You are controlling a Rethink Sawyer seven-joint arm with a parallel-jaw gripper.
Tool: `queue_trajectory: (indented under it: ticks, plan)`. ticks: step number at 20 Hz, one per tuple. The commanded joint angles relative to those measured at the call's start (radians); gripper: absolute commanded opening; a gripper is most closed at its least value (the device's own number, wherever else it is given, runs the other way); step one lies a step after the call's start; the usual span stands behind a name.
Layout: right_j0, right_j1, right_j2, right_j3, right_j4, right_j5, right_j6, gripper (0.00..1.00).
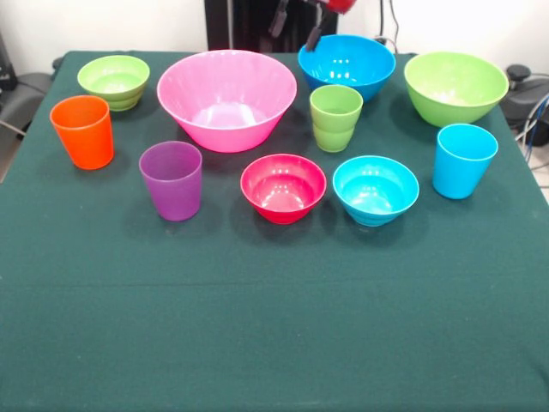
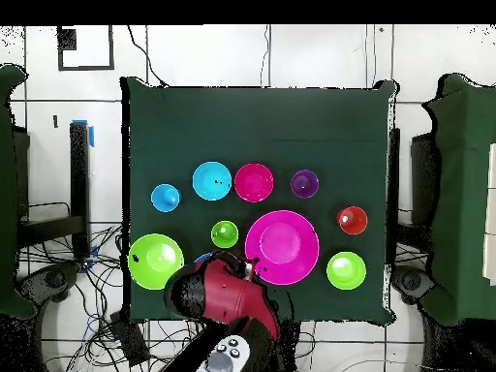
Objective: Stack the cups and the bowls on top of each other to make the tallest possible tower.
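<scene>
Nothing is yet being stacked: the gripper is being held above the blue bowl, its fingers parted; the pink bowl, the likely base, is lying just beside, all pieces being kept apart

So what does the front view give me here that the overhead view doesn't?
Front only: the medium blue bowl in full, empty, at the far side, and how tall the orange cup and purple cup stand beside the bowls.

Overhead only: the red arm reaching over the table edge, covering nearly all of that blue bowl, plus the whole green tablecloth outline and its bare half.

Both: the large pink bowl, the red bowl and the large green bowl, all standing apart, nothing stacked yet.
</scene>
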Motion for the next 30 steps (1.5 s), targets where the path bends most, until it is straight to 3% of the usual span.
queue_trajectory:
  ticks: [1,6,15,18,21,26,28,30]
  plan:
    - [0.02,0.208,0.069,-0.068,0.028,-0.22,0.233,1.0]
    - [-0.044,0.279,0.12,-0.087,0.0,-0.348,0.223,1.0]
    - [0.125,0.382,-0.067,-0.133,0.084,-0.399,0.168,1.0]
    - [0.12,0.372,-0.067,-0.136,0.071,-0.401,0.171,1.0]
    - [0.139,0.332,-0.07,-0.125,0.089,-0.33,0.194,1.0]
    - [0.202,0.253,-0.13,-0.157,0.141,-0.086,0.195,1.0]
    - [0.192,0.222,-0.137,-0.184,0.124,-0.012,0.171,1.0]
    - [0.145,0.202,-0.093,-0.179,0.098,-0.023,0.164,1.0]
